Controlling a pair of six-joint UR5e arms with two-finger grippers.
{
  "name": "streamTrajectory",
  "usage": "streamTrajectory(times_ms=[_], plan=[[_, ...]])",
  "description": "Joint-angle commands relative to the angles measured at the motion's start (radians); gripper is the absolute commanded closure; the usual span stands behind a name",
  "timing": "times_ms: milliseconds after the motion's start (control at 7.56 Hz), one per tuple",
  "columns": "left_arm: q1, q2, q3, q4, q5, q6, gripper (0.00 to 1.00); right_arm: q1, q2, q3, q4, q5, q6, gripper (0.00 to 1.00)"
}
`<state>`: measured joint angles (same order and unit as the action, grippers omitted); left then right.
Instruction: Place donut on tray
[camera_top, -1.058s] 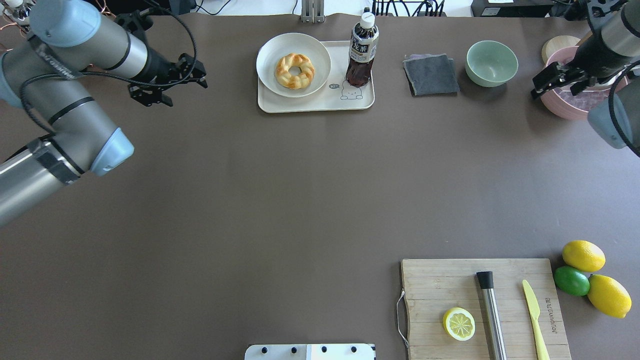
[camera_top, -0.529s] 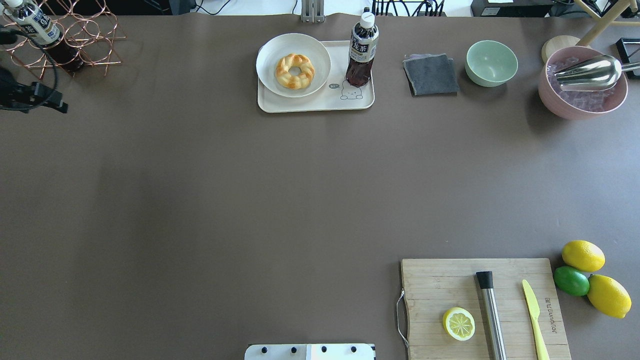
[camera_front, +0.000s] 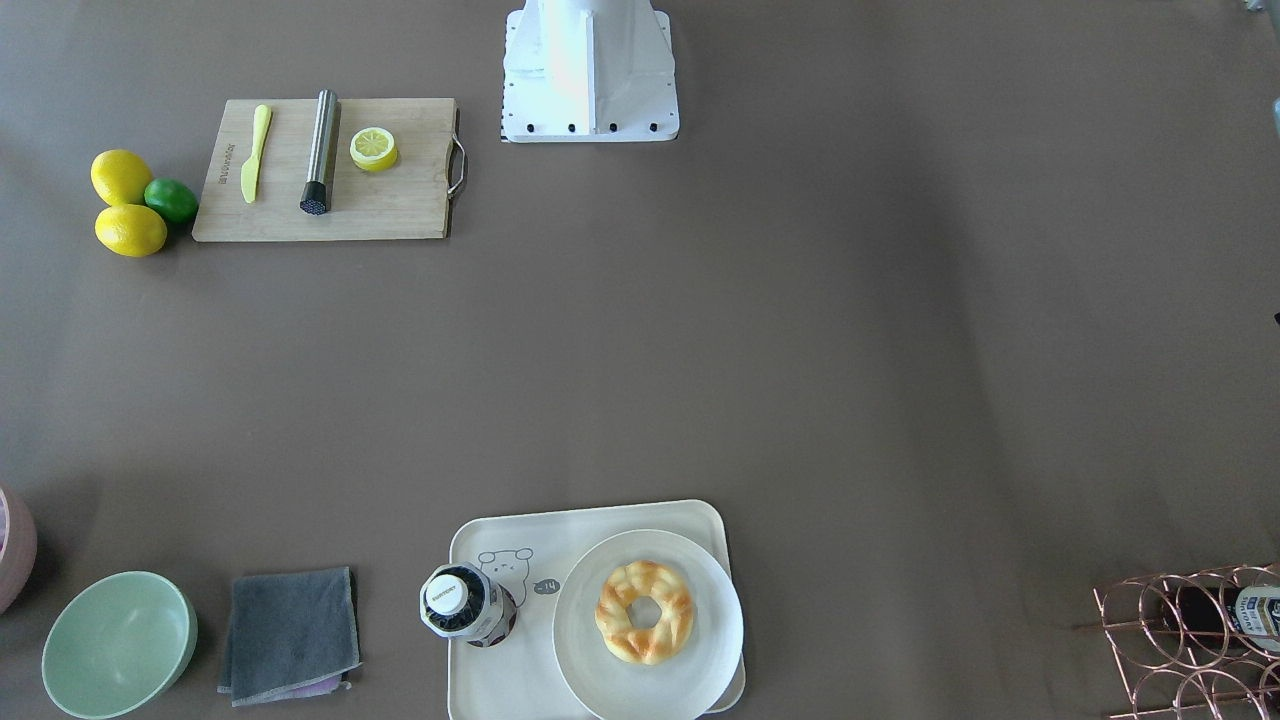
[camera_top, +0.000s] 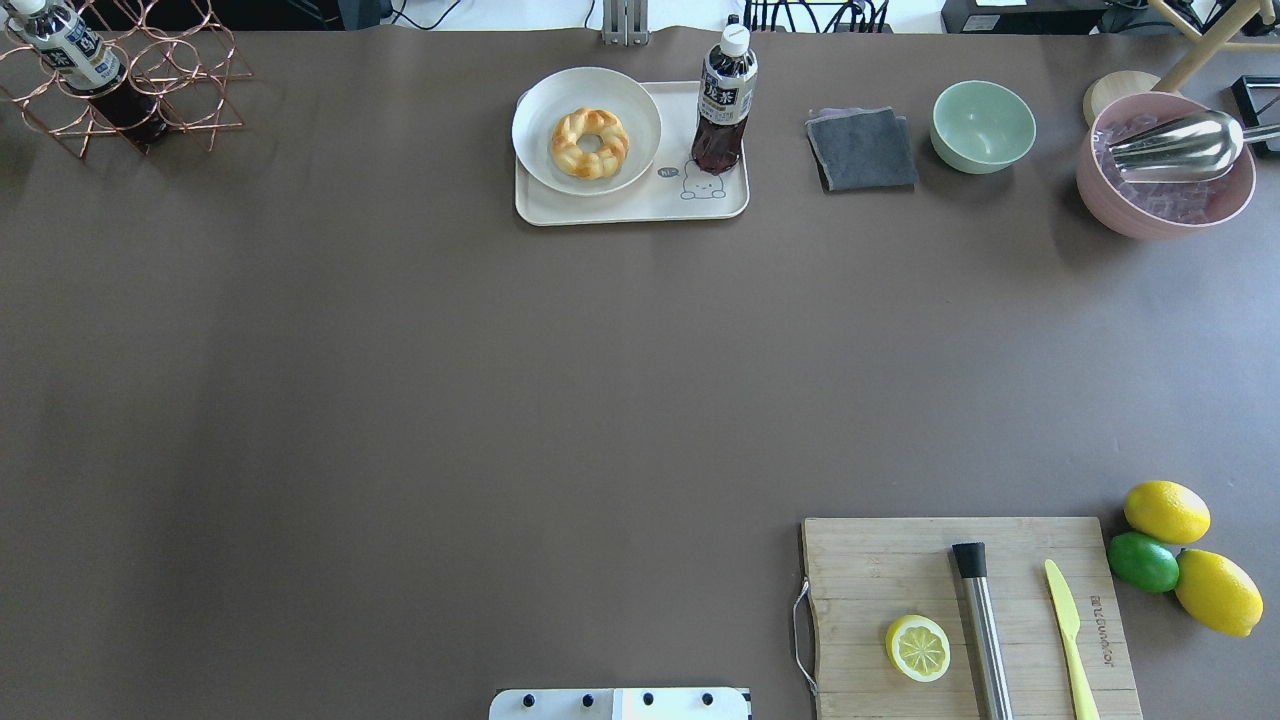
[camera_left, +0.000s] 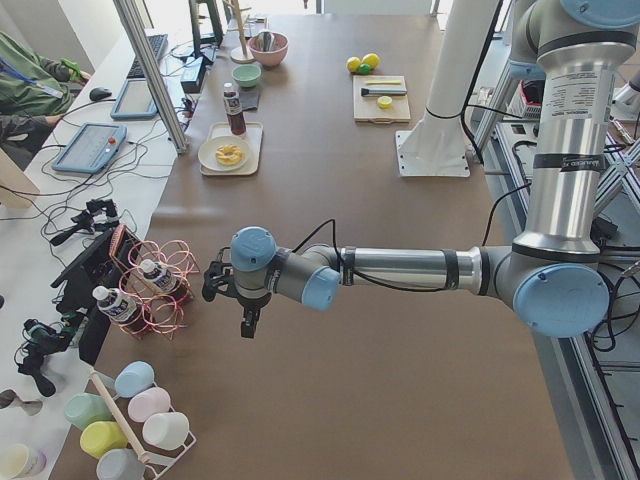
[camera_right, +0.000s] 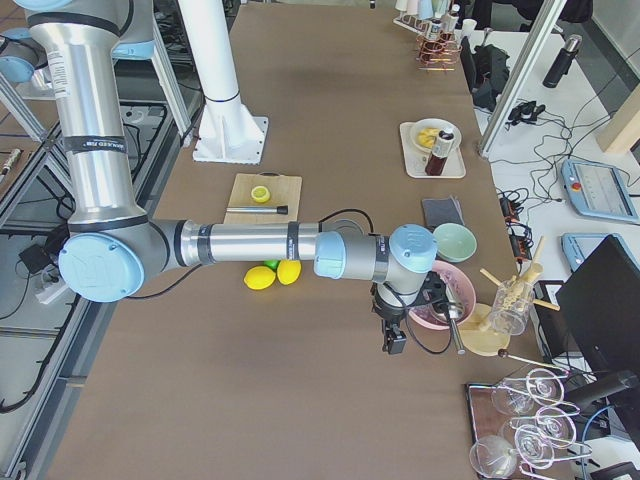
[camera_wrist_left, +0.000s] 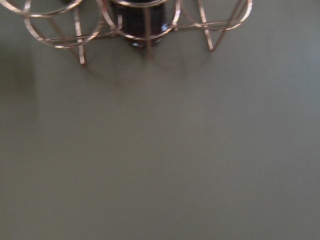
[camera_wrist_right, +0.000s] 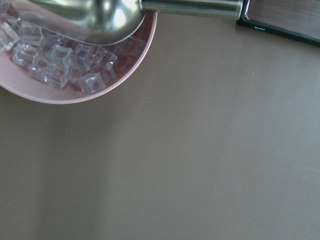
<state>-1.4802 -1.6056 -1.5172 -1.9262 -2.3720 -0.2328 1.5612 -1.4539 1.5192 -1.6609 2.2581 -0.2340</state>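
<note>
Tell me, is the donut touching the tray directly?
Apart. Overhead view shows the donut ringed by plate surface; the plate separates it from the tray.

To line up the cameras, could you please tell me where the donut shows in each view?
Exterior front-facing: donut bottom centre, on the round plate.
Overhead exterior: donut top centre.
Exterior left: donut upper left.
Exterior right: donut upper right.
Left wrist-mounted: not in it.
Right wrist-mounted: not in it.
Shared landmark: the dark bottle standing beside it on the tray.
</note>
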Motion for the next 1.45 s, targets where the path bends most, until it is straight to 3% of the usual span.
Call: streamTrajectory(times_ms=[0, 264, 529, 1322], plan=[[-0.103, -0.066, -0.005, 0.285, -0.044, 0.176, 0.01, 0.040, -0.023, 0.004, 0.001, 0.003, -0.034, 0.00], [-0.165, -0.065, -0.008, 0.343, -0.017, 0.336, 0.01, 0.043, -0.052, -0.005, 0.000, -0.032, -0.045, 0.00], [-0.170, -0.037, -0.043, 0.383, 0.150, 0.313, 0.01, 0.045, -0.054, 0.006, 0.001, -0.038, -0.042, 0.00], [-0.172, 0.032, -0.089, 0.377, 0.134, 0.326, 0.01, 0.045, -0.056, -0.005, -0.002, -0.031, -0.039, 0.00]])
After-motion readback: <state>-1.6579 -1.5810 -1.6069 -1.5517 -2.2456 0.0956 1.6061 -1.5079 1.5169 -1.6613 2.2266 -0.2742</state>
